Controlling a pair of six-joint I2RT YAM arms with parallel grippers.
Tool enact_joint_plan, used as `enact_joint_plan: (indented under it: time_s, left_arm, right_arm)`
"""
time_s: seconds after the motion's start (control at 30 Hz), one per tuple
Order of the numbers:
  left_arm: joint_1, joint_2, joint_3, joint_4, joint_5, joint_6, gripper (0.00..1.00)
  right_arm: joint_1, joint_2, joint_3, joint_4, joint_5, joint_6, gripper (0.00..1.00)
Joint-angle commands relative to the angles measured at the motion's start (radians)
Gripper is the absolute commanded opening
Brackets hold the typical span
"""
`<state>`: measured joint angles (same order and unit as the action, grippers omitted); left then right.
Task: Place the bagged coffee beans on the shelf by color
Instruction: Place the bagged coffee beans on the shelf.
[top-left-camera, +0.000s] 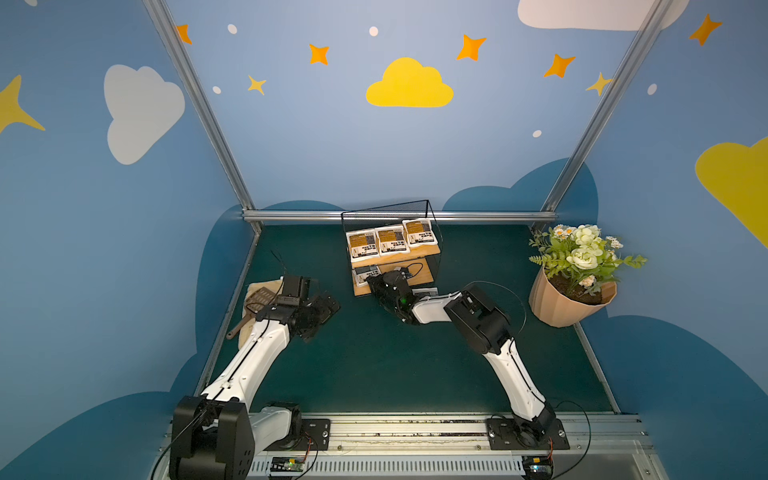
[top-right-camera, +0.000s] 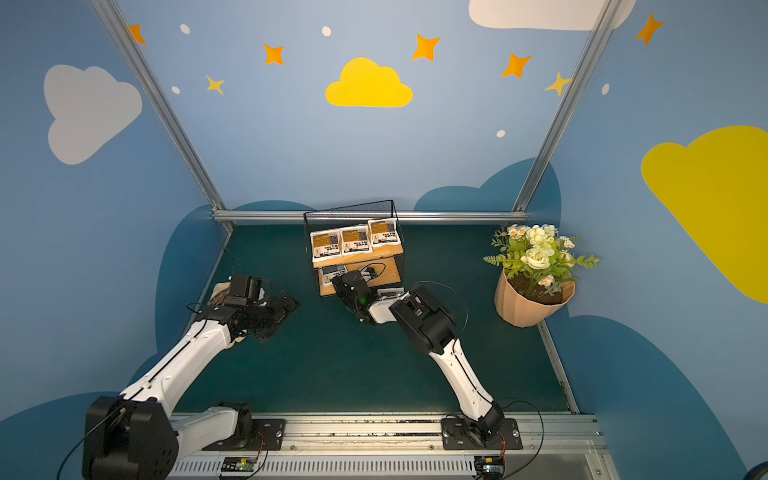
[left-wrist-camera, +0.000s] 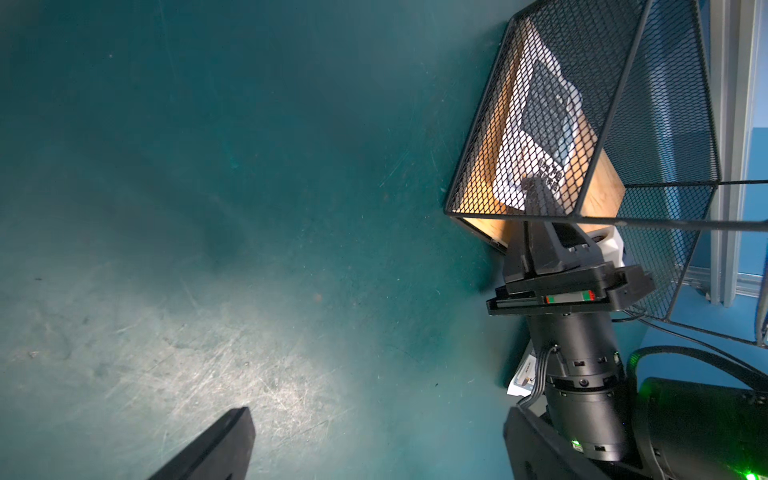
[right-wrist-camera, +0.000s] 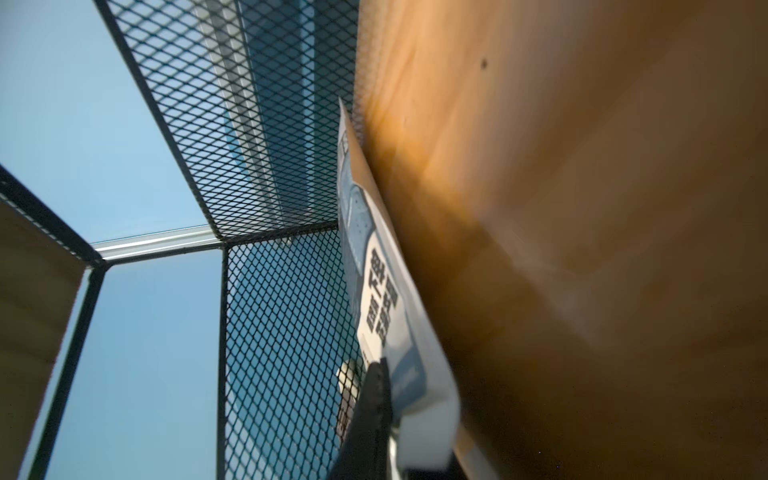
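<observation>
The shelf (top-left-camera: 395, 256) stands at the back middle of the green table in both top views. Three orange-labelled bagged coffee beans (top-left-camera: 390, 241) lie in a row on its upper board. My right gripper (top-left-camera: 375, 279) reaches into the lower tier and is shut on the edge of a grey-blue bag (right-wrist-camera: 376, 291) lying on the lower board (right-wrist-camera: 540, 208). That bag (top-left-camera: 365, 273) sits at the lower tier's left end. Another white bag (top-left-camera: 427, 291) lies on the table beside the shelf, mostly hidden under my right wrist. My left gripper (left-wrist-camera: 378, 444) hangs open above bare table at the left.
A tan flowerpot (top-left-camera: 569, 301) with white flowers stands at the right edge. A cream glove (top-left-camera: 259, 286) and a brown slotted spatula (top-left-camera: 262, 297) lie at the left, partly under my left arm. The shelf's mesh back (left-wrist-camera: 665, 104) and wire frame close in the lower tier.
</observation>
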<state>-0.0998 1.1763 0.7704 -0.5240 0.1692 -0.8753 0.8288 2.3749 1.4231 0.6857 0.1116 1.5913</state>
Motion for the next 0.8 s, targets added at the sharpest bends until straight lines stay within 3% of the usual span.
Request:
enact_joint_plan:
  time_s: [0.0,0.13,0.27,0.77]
  left_arm:
    - [0.005,-0.015,-0.013,-0.016,0.016,0.011,1.00]
    - [0.005,-0.021,-0.017,-0.015,0.018,0.012,1.00]
    - [0.004,-0.027,-0.020,-0.012,0.022,0.010,1.00]
    - [0.005,-0.044,-0.037,0.027,0.042,0.006,1.00]
  right_arm:
    - [0.007,-0.001,-0.011,-0.035,-0.004,-0.003,0.16]
    - [0.015,-0.014,-0.022,-0.044,-0.016,-0.007,0.46]
    - [0.024,-0.038,-0.057,-0.052,-0.012,-0.012,0.58]
    - [0.048,-0.087,-0.154,-0.016,-0.026,-0.020,0.72]
